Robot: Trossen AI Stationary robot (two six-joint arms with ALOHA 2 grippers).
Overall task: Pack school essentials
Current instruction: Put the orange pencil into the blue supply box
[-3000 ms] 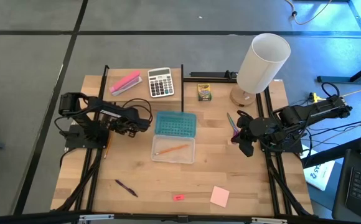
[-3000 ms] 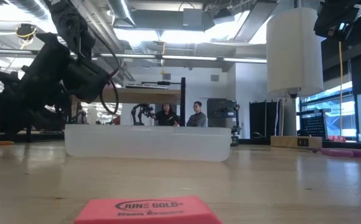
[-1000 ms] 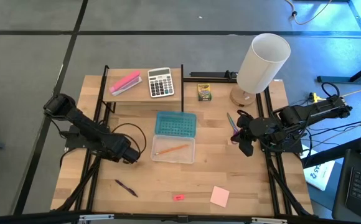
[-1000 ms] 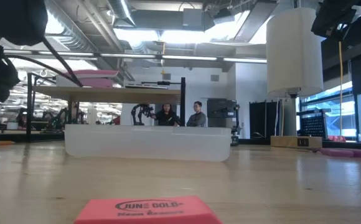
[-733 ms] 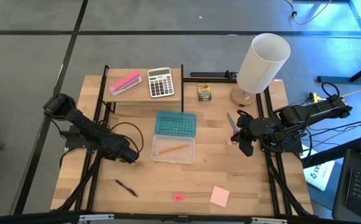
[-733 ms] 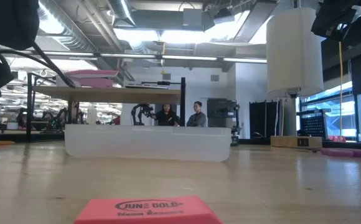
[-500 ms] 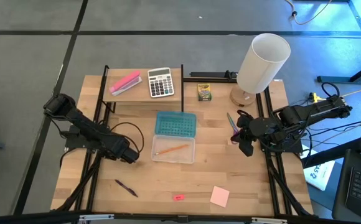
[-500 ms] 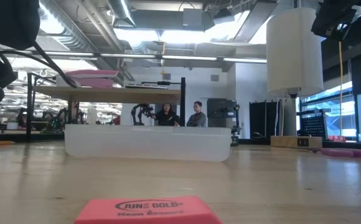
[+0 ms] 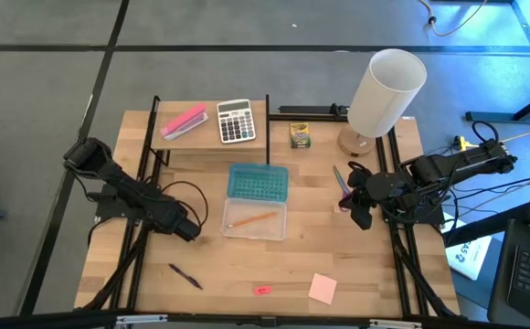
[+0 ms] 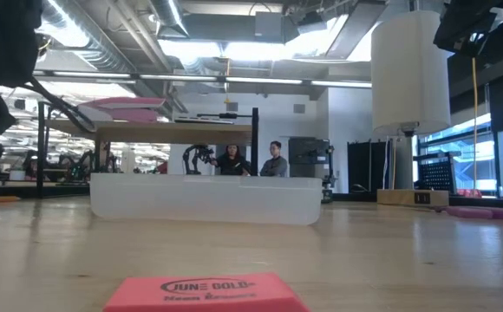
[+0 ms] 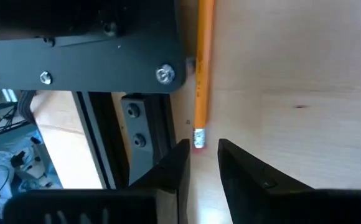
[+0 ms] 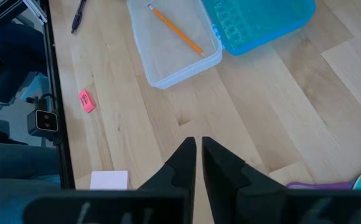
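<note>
pink eraser (image 9: 262,290), sticky-note pad (image 9: 323,288), purple pen (image 9: 185,274) lie loose at table (image 9: 247,256) front | clear case (image 9: 256,219) holds one orange pencil (image 9: 252,220), teal lid (image 9: 258,182) open behind | left hand (image 11: 203,155) slightly spread by second pencil (image 11: 202,68) | right hand (image 12: 198,152) pressed together near scissors (image 9: 341,185) | crayon box (image 9: 299,135) at rear

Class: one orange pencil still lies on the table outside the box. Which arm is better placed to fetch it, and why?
Left. The left gripper hangs over that pencil, jaws slightly apart at its eraser end. The right gripper waits by the scissors, across the box.
</note>
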